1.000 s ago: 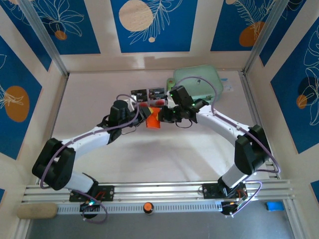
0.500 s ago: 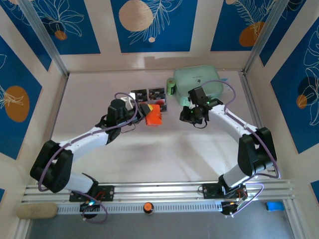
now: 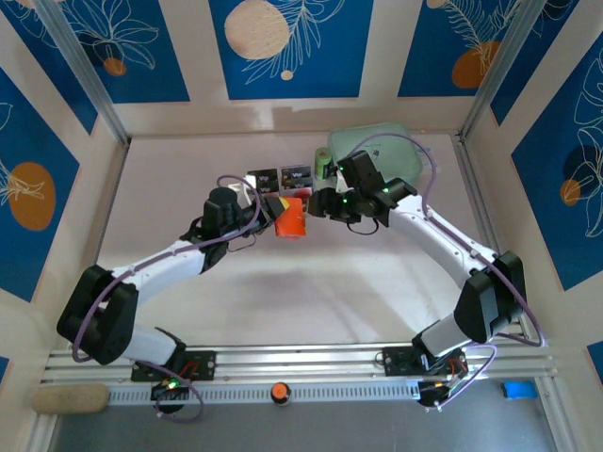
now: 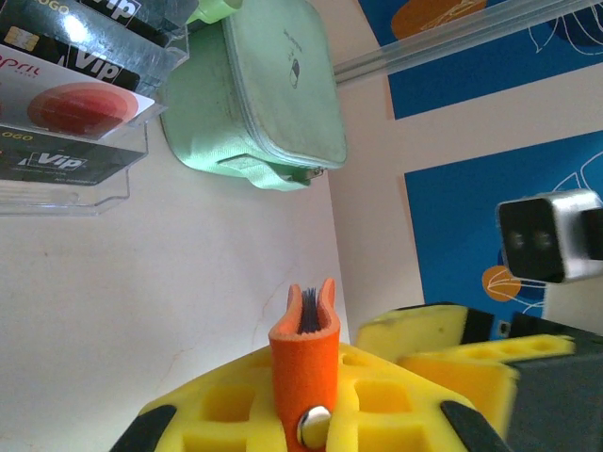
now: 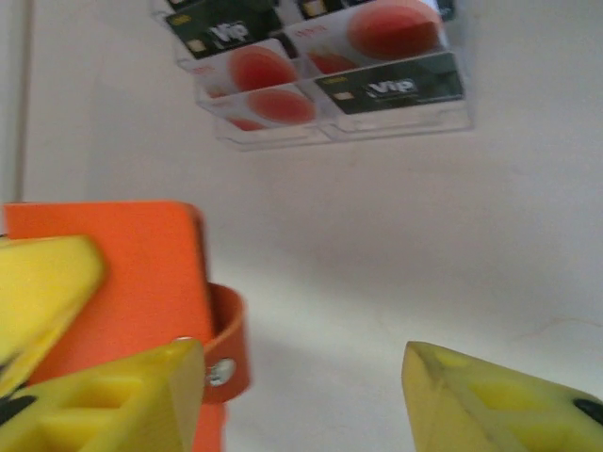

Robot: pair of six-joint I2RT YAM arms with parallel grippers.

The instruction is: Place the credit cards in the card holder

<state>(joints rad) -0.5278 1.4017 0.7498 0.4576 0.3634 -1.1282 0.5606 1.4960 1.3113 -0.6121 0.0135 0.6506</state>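
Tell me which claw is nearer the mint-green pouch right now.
Right. The right claw hovers open just in front of the mint-green pouch, off its near-left corner. The left claw sits farther to the left, shut on the orange card holder.

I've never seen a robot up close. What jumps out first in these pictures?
The bright orange card holder stands out at the middle of the table, pinched in the left gripper. The right gripper faces it with its jaws open. Behind them, black-and-red credit cards sit in a clear rack beside a mint-green pouch.
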